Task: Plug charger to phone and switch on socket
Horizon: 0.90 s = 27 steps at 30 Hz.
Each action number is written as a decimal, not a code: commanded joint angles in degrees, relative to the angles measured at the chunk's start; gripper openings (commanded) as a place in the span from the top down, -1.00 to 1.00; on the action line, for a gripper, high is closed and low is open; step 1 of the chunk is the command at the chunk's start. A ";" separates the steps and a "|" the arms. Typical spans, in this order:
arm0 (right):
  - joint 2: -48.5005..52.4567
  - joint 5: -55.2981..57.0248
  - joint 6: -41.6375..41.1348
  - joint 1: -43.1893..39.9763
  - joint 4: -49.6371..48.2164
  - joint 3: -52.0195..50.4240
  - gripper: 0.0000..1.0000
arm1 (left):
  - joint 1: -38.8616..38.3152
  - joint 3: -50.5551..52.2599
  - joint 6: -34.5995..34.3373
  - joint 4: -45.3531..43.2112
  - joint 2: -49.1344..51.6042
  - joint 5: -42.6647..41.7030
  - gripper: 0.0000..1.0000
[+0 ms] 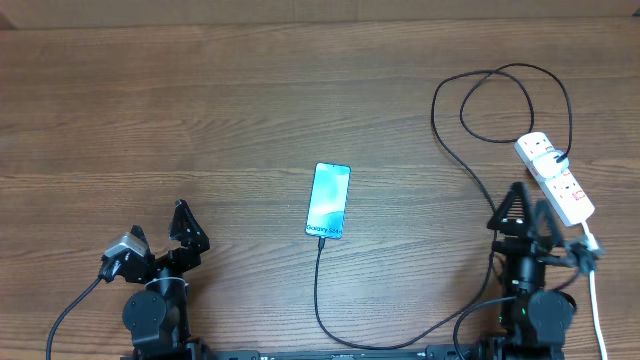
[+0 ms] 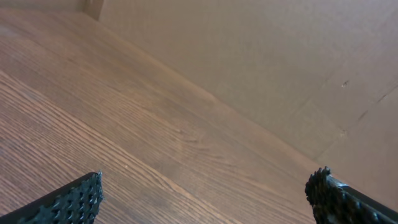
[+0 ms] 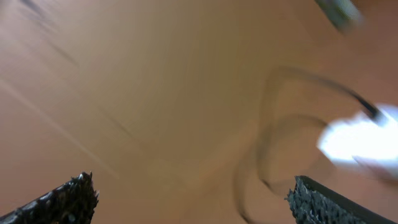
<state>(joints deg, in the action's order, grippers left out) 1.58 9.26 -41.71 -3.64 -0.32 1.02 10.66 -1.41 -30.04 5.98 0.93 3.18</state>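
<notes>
One phone (image 1: 328,200) lies flat near the middle of the bench (image 1: 200,100), its long axis running away from the robot with a slight lean, the lettered end nearest the arms and the plain end pointing to the far side. One charger (image 1: 318,300) is in play, a thin black cable. Its tip meets the phone's near edge, though it's too small to tell whether it's seated. From there it runs straight back toward the robot, sweeps right along the near edge, climbs past the right arm, loops twice at the far right and drops into the socket (image 1: 555,178). That's one socket, a white strip on the right side lying on a diagonal, its far end angled toward the centre and its near end out to the right, with its white cord (image 1: 597,300) trailing toward the robot. There are two arms. The left end effector (image 1: 185,228) sits near the bench's near left, spread wide and holding nothing. The right end effector (image 1: 527,207) is just beside the socket's near end, also spread wide and empty. The right wrist view is blurred, showing only a white patch and dark cable curves.
</notes>
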 commanded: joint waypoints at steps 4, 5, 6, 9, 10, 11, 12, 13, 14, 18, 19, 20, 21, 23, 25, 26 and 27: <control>0.52 0.13 -0.09 0.31 4.20 -0.31 -1.00 | 0.20 0.33 0.07 -0.17 0.09 -0.24 -0.99; 0.52 0.15 -0.09 0.31 4.33 -0.31 -1.00 | 0.20 0.33 0.07 -0.17 0.09 -0.24 -0.99; 0.52 0.13 -0.09 0.31 4.57 -0.31 -1.00 | 0.20 0.33 0.07 -0.17 0.09 -0.24 -0.99; 0.52 0.13 -0.09 0.31 4.55 -0.31 -1.00 | 0.20 0.33 0.07 -0.15 0.09 -0.22 -0.99; 0.52 0.13 -0.09 0.31 4.55 -0.31 -0.99 | 0.20 0.33 0.07 -0.17 0.09 -0.24 -0.99; 0.52 0.15 -0.09 0.31 4.55 -0.31 -1.00 | 0.20 0.33 0.07 -0.15 0.09 -0.24 -0.99; 0.52 0.13 -0.09 0.31 4.55 -0.33 -1.00 | 0.20 0.33 0.07 -0.17 0.09 -0.24 -0.99; 0.52 0.15 -0.09 0.31 4.55 -0.31 -1.00 | 0.20 0.33 0.07 -0.17 0.09 -0.24 -0.99; 0.52 0.15 -0.09 0.31 4.55 -0.31 -1.00 | 0.20 0.33 0.07 -0.17 0.09 -0.24 -0.99; 0.52 0.13 -0.09 0.31 4.55 -0.31 -1.00 | 0.20 0.33 0.07 -0.17 0.09 -0.24 -1.00; 0.20 0.13 -0.09 0.31 4.55 -0.31 -1.00 | 0.20 0.33 0.07 -0.17 0.09 -0.24 -0.99; 0.02 0.24 0.20 0.09 4.61 -0.33 -1.00 | 0.20 0.33 0.07 -0.17 0.09 -0.24 -0.99; -0.04 0.09 0.15 0.02 4.61 -0.33 -1.00 | 0.20 0.33 0.07 -0.17 0.09 -0.24 -0.99; -0.31 0.04 1.31 0.04 4.48 -0.44 -1.00 | 0.20 0.33 0.07 -0.17 0.09 -0.24 -0.99; -1.14 -1.42 7.48 0.11 4.50 -0.55 -1.00 | 0.20 0.33 0.07 -0.17 0.09 -0.24 -0.99; -1.49 -2.12 10.75 0.11 4.48 -0.57 -1.00 | 0.20 0.33 0.07 -0.17 0.09 -0.24 -0.99; -1.44 -3.17 14.69 0.15 4.72 -0.57 -1.00 | 0.20 0.33 0.07 -0.17 0.09 -0.24 -0.99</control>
<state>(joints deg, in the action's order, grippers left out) 1.17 8.36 -36.97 -3.64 4.32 1.02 10.66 -1.41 -30.02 5.98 0.93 3.18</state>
